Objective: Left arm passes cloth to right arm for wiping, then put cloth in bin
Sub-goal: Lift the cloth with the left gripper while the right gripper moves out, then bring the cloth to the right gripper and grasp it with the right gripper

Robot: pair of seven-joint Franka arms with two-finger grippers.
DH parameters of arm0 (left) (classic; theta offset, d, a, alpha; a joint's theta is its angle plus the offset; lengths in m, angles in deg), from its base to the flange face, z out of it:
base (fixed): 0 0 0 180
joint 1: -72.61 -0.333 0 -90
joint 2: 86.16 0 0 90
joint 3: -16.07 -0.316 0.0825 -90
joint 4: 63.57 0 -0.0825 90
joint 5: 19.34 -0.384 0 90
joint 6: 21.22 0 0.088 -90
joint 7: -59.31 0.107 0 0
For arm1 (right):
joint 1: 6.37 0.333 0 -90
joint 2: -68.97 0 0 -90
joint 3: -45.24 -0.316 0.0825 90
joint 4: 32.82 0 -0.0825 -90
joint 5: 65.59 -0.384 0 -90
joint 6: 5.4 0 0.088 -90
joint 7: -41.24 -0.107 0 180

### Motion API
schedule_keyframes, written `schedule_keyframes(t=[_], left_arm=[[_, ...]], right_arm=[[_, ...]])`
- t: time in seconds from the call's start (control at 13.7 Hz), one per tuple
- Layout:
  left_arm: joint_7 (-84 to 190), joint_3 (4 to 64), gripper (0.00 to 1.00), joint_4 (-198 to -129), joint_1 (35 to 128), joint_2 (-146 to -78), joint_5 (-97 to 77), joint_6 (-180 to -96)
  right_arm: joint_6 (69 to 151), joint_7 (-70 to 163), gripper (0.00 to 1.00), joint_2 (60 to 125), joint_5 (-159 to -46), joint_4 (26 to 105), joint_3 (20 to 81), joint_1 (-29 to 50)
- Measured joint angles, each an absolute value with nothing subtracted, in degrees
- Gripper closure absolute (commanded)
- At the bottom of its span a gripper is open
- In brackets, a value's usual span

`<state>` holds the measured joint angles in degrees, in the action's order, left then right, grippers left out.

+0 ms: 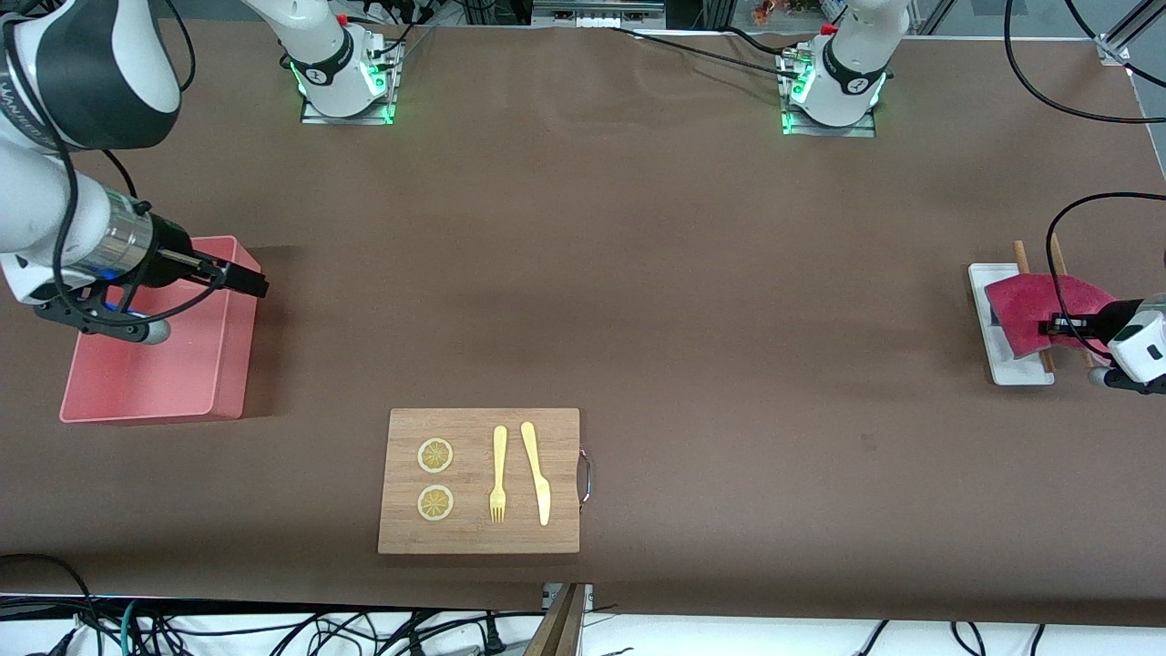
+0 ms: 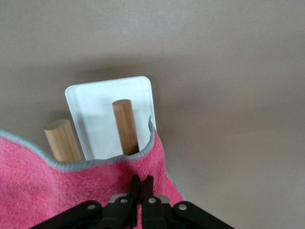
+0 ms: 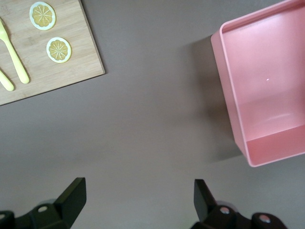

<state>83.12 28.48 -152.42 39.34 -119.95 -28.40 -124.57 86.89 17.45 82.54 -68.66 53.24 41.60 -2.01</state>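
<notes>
The crimson-pink cloth (image 1: 1025, 305) lies draped over two wooden rods on a flat white tray (image 1: 1018, 370) at the left arm's end of the table. My left gripper (image 1: 1058, 323) is down at the cloth and shut on a fold of it; in the left wrist view the cloth (image 2: 66, 191) with its grey edge bunches round the closed gripper (image 2: 142, 181). My right gripper (image 1: 248, 278) is open and empty, up in the air over the edge of the salmon-pink bin (image 1: 228, 383). The right wrist view shows the open gripper (image 3: 138, 191) above bare table beside the empty bin (image 3: 228, 86).
A wooden board (image 1: 478, 539) with two lemon slices, a yellow fork (image 1: 498, 474) and a yellow knife (image 1: 536, 474) lies near the front edge; it also shows in the right wrist view (image 3: 71, 67). The rods (image 2: 125, 125) stick out over the tray (image 2: 97, 102).
</notes>
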Motion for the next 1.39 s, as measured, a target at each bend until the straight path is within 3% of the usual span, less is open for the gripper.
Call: schedule_keyframes(t=[0.66, 1.02, 1.39], left_arm=[[79.35, 35.64, 1.00, -139.76, 43.52, -117.23, -23.50, -108.44], [62.81, 36.03, 1.00, -134.14, 56.50, -117.20, -13.70, -102.04], [37.00, 36.02, 1.00, -131.88, 69.16, -117.24, 4.10, -101.32]], right_arm=[[89.09, 7.77, 0.00, 83.16, -68.78, 53.24, 41.56, 1.60], [92.95, -2.88, 0.00, 84.63, -69.19, 53.24, 41.49, 6.10], [97.58, -14.71, 0.00, 86.31, -76.39, 53.24, 41.49, 8.71]])
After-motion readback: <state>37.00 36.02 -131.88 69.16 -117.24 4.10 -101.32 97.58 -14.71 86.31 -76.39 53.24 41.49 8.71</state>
